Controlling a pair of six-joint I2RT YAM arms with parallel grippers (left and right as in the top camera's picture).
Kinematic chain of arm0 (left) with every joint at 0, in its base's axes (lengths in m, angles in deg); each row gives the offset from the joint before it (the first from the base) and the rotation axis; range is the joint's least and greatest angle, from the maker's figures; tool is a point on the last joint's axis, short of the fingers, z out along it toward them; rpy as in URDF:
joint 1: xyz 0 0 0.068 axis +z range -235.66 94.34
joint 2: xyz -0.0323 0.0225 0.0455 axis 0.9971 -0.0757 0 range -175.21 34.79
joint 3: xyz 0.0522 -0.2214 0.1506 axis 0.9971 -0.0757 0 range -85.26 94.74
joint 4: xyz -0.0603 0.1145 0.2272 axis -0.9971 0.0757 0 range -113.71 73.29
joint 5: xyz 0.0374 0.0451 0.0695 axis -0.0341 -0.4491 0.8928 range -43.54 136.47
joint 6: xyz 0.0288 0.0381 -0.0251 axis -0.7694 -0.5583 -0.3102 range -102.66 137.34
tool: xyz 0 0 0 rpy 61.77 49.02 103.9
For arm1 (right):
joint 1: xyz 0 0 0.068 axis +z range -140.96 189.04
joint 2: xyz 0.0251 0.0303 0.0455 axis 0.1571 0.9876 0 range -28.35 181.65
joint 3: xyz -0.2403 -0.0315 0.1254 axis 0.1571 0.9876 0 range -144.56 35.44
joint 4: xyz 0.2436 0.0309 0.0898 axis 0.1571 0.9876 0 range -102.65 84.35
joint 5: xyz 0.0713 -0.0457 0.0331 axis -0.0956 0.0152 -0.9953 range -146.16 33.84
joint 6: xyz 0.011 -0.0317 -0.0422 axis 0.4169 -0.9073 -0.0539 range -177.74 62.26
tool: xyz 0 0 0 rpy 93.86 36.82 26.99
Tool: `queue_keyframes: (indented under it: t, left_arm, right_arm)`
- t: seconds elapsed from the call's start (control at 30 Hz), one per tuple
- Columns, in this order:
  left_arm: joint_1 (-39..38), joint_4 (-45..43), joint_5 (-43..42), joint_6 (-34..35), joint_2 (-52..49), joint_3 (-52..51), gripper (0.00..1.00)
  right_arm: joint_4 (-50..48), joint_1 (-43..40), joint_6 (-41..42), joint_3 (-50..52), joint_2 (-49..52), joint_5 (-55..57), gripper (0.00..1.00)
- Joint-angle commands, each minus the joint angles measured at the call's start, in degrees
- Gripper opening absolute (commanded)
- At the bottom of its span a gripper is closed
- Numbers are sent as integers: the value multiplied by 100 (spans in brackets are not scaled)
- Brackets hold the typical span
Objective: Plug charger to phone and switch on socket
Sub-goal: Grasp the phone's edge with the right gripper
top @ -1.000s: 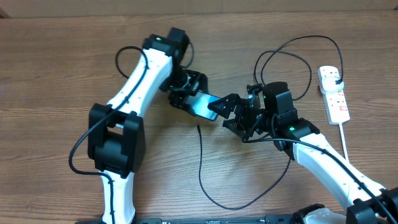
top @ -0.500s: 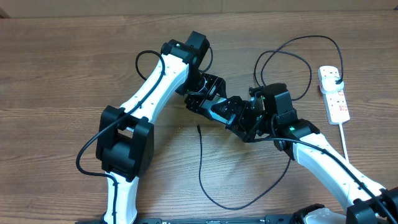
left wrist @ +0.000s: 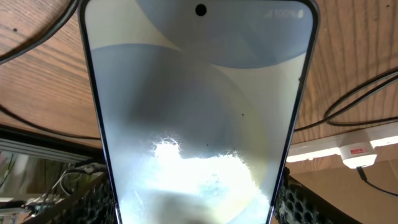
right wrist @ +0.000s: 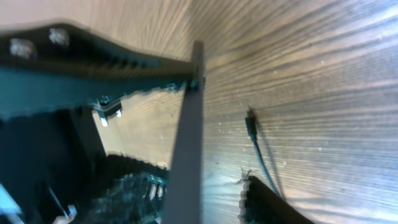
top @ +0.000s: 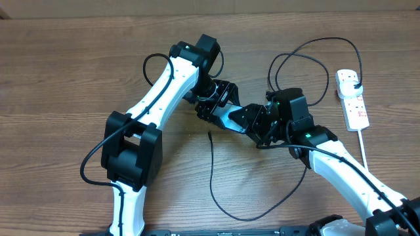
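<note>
The phone (top: 230, 117) hangs above the table's middle, and my left gripper (top: 218, 107) is shut on its left end. In the left wrist view its pale screen (left wrist: 199, 106) fills the frame between the mesh pads (left wrist: 303, 203). My right gripper (top: 252, 122) straddles the phone's right end. In the right wrist view the phone's thin edge (right wrist: 188, 149) stands between the jaws, and bare wood shows between it and the right finger (right wrist: 267, 202). The charger tip (top: 209, 135) lies loose on the wood, and its connector (right wrist: 250, 124) also shows below the right gripper. The socket (top: 352, 99) lies at the far right.
The black charger cable (top: 226, 208) loops across the front of the table and curls back behind the right arm (top: 308, 62) toward the socket. The socket's white lead (top: 363, 147) runs down the right side. The socket also shows in the left wrist view (left wrist: 354, 148).
My left arm carried the phone right, into my right gripper's jaws. Those jaws have narrowed around the phone's end. In the last half second the arms barely moved.
</note>
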Motion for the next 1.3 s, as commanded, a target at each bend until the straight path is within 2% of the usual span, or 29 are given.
queue_keyframes:
  t: [0.0, 0.17, 0.47, 0.7, 1.27]
  left_arm:
    - [-42, 61, -249, 55, 15, 160, 4]
    - [-120, 74, -249, 55, 15, 160, 4]
    - [-214, 72, -249, 81, 15, 160, 4]
    - [-238, 72, -251, 125, 15, 160, 4]
    - [-238, 72, -269, 168, 15, 160, 4]
  right_arm:
    - [-31, 31, -4, -118, 24, 138, 44]
    - [-28, 31, -7, -118, 24, 227, 42]
    - [-7, 31, -4, -118, 24, 234, 25]
    - [153, 31, -26, -118, 24, 367, 22]
    - [227, 31, -24, -118, 24, 439, 5]
